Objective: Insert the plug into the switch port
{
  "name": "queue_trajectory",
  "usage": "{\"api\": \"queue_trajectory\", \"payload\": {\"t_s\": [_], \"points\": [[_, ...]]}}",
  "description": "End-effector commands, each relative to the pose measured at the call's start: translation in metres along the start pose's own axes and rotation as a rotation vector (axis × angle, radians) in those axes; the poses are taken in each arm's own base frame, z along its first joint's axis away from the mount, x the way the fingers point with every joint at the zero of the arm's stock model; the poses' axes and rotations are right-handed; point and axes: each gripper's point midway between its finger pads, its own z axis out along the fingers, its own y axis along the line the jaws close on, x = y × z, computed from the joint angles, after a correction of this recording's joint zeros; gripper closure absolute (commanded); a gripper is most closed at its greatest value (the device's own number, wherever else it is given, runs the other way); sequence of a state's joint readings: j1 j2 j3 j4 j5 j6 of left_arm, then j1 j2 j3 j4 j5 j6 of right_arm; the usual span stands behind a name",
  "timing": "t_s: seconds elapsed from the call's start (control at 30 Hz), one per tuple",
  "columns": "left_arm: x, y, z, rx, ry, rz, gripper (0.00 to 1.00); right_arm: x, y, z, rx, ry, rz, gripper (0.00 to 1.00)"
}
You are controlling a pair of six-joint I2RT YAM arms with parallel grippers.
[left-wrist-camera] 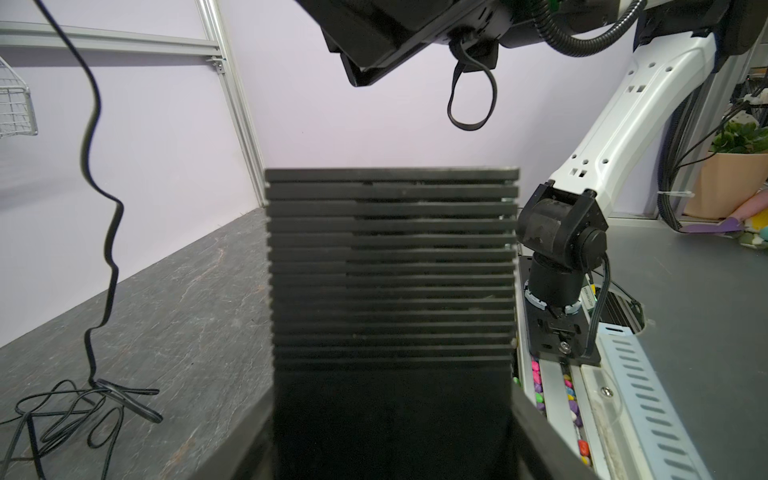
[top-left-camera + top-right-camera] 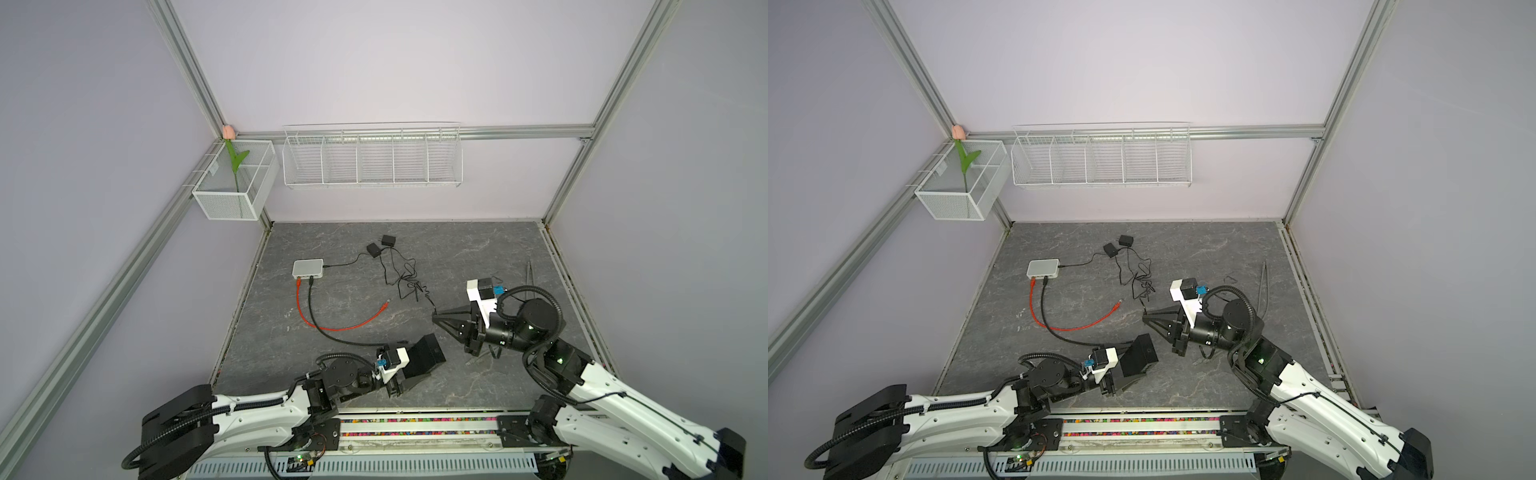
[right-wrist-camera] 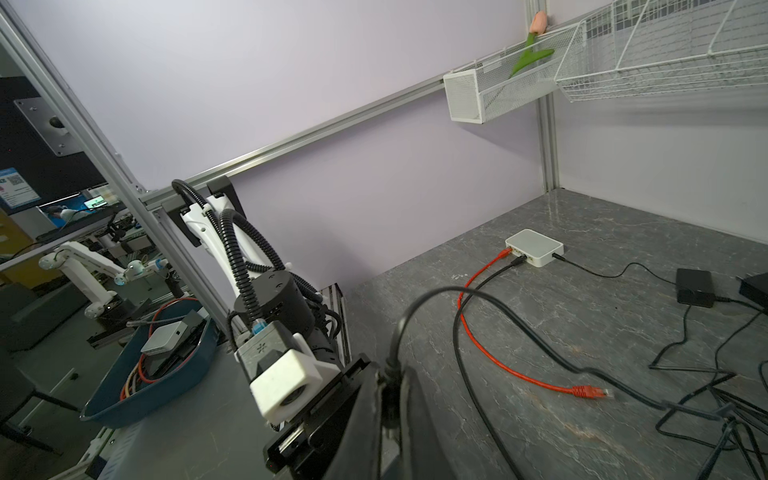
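Observation:
The switch is a black ribbed box that my left gripper is shut on, low over the front of the table. In the left wrist view it fills the gap between the left gripper's jaws; its port is hidden. To its right and slightly farther back, my right gripper points left. It is shut on the black plug of a thin black cable. The right gripper stands apart from the switch.
A white box with a red and a black cable plugged in lies at the back left. The red cable's free end lies mid-table. Two black adapters and tangled cable lie behind. Wire baskets hang on the wall.

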State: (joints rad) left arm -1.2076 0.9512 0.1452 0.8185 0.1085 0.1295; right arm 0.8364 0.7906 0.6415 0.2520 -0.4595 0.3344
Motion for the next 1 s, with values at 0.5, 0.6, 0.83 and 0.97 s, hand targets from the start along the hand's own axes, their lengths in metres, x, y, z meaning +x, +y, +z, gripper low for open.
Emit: {"api": "queue_trajectory", "payload": {"t_s": [0.5, 0.6, 0.83, 0.97], "points": [[-0.018, 0.009, -0.011, -0.056, -0.064, -0.005, 1.0, 0.008, 0.018, 0.0, -0.046, -0.038, -0.084, 0.92], [-0.017, 0.012, -0.013, -0.076, -0.065, -0.025, 1.0, 0.011, 0.017, 0.001, -0.042, -0.034, -0.08, 0.92], [-0.016, 0.015, -0.015, -0.094, -0.059, -0.046, 1.0, 0.013, 0.016, 0.002, -0.038, -0.032, -0.075, 0.92], [-0.019, 0.017, -0.016, -0.103, -0.068, -0.053, 1.0, 0.014, 0.016, 0.003, -0.039, -0.031, -0.073, 0.92]]}}
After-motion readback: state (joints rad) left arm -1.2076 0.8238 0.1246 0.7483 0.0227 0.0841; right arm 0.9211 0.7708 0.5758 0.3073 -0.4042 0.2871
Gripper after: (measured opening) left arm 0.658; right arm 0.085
